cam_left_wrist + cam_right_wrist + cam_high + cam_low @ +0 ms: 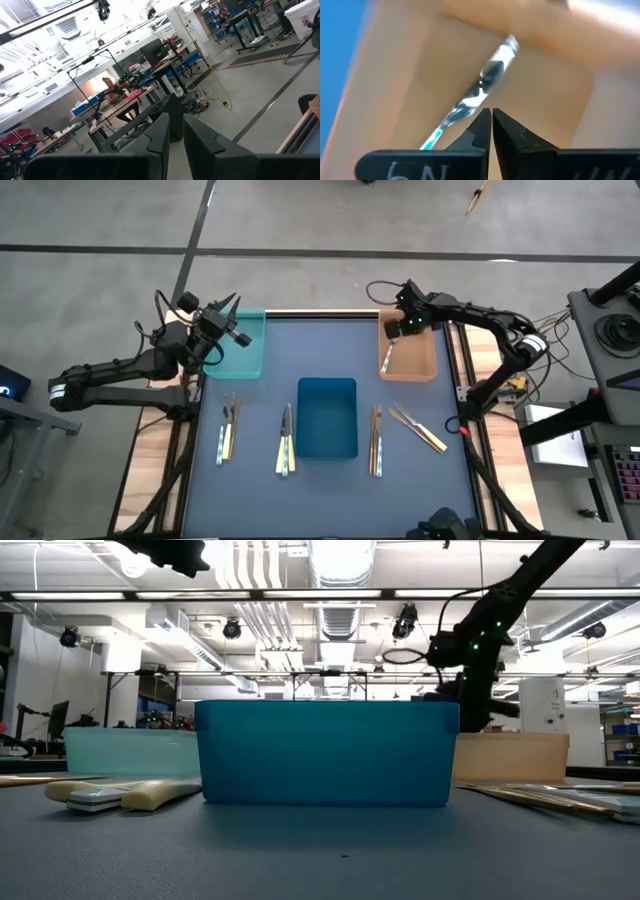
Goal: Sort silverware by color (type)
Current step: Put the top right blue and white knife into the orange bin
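Silverware lies in small groups on the blue-grey mat: one group near the left (228, 430), one left of the blue tray (286, 442), one right of it (375, 442), and a slanted one (420, 428). One silvery utensil (386, 358) (485, 90) lies flat on the floor of the orange tray (420, 368). My right gripper (405, 328) (491, 112) hangs shut just above this utensil, pointing steeply down, and I see no touch. My left gripper (228, 308) (176, 120) is raised over the teal tray (245, 350), fingers close together with nothing between them.
The blue tray (327, 417) (327, 755) stands at the mat's middle. The teal tray is at the far left corner and the orange tray at the far right. Wooden table strips flank the mat. A person sits at a desk in the room beyond (111, 90).
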Controlling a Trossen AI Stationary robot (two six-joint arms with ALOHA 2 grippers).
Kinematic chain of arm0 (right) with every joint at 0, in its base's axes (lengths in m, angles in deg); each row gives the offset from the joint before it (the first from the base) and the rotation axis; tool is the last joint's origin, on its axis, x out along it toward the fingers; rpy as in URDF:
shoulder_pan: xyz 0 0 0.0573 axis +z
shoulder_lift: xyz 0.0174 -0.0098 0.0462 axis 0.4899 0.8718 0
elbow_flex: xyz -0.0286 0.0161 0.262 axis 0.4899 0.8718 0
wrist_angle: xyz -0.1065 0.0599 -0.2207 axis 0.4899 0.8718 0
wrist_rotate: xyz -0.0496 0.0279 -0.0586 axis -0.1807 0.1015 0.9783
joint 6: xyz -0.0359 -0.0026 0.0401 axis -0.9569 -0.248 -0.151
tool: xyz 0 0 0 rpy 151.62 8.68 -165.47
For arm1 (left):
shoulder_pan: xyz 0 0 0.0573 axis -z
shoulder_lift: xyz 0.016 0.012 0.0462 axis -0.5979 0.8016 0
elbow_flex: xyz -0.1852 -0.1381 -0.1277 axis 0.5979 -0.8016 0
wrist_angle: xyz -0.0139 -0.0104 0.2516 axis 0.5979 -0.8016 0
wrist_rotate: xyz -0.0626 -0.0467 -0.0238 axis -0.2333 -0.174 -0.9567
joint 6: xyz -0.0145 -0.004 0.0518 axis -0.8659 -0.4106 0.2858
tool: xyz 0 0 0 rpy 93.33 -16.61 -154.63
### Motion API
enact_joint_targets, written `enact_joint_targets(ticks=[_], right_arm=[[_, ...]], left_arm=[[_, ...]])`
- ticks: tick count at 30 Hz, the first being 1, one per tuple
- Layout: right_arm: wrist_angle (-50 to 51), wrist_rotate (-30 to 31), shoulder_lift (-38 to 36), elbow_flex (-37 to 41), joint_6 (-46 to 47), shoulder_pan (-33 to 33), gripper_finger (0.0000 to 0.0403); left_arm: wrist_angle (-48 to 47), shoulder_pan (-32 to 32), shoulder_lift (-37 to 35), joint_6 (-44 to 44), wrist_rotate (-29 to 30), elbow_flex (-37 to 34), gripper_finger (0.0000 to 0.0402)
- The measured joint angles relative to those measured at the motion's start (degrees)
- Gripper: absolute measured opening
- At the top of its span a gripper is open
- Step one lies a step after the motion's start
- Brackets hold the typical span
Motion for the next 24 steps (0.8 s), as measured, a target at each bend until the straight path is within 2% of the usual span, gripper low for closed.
enact_joint_targets(ticks=[3,12,24], right_arm=[[-0.5,0.1,0.2,0.0,10.0,0.9,0.0009],[-1.7,6.7,2.3,0.0,16.9,1.0,0.0009],[-7.3,7.6,5.5,0.1,15.2,1.9,0.0009]], left_arm=[[0.0,0.0,0.0,0.8,0.3,0.0,0.0036],[-0.1,0.0,-0.2,5.8,3.3,0.0,0.0036],[-1.4,0.0,-1.8,4.9,3.6,0.0,0.0036]])
